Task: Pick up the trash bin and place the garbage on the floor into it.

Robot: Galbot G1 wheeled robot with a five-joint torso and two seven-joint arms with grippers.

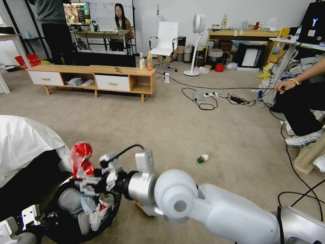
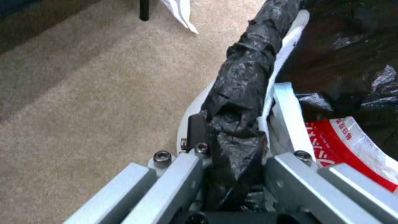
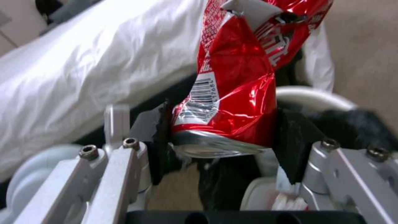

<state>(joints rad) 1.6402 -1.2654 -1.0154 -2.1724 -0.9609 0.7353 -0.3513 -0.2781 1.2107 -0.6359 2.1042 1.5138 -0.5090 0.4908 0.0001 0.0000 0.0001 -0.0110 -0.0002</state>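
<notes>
The trash bin [image 1: 64, 195], lined with a black bag, hangs low at my left with tissues and a red wrapper [image 2: 352, 146] inside. My left gripper [image 2: 232, 130] is shut on the trash bin's bag-wrapped rim [image 2: 244, 74]; in the head view it sits at the bottom corner [image 1: 40, 217]. Just above the bin's opening, my right gripper [image 1: 84, 176] is shut on a crushed red soda can [image 1: 81, 157]. The right wrist view shows the can [image 3: 232, 99] pinched between both pads. A small green-capped bottle [image 1: 202, 158] lies on the carpeted floor [image 1: 169, 128] to the right.
A white sheet-covered object [image 1: 23, 142] stands close on my left. A low wooden TV stand [image 1: 94, 78] with drink bottles [image 1: 149, 61] is ahead. Cables and power strips [image 1: 206, 98] lie farther out. A seated person's legs [image 1: 298, 112] are at the right.
</notes>
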